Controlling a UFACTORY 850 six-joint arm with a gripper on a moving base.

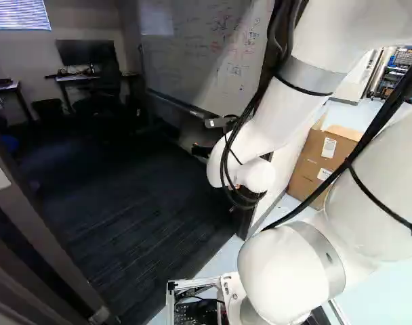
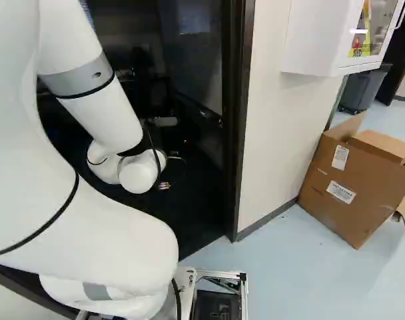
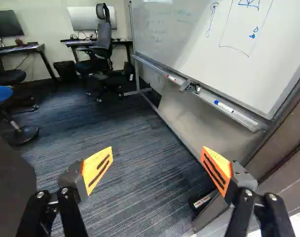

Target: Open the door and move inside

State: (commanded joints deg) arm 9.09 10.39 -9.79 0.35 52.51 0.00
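Inside the dark door frame (image 2: 239, 133), striped carpet (image 3: 120, 143) runs open as far as the high-backed office chair (image 3: 103, 40) and desk (image 3: 81, 43), whiteboard (image 3: 209, 37) and jutting marker tray (image 3: 214, 101) crowding one side, blue-seated pedestal stool (image 3: 0, 94) the other.

Ahead of me lies carpet (image 3: 125, 173), with a whiteboard (image 3: 209, 54) along its right, markers (image 3: 224, 106) on its tray (image 3: 209, 98). Beyond, an office chair (image 3: 103, 42) stands before a desk (image 3: 78, 43). A cardboard box (image 2: 362, 190) sits right of the door frame (image 2: 241, 120).

Dim carpet (image 1: 125, 203) beyond the doorframe (image 2: 240, 133) in both base views, brighter floor (image 2: 282, 273) outside, soft sheen across the whiteboard (image 3: 199, 37)
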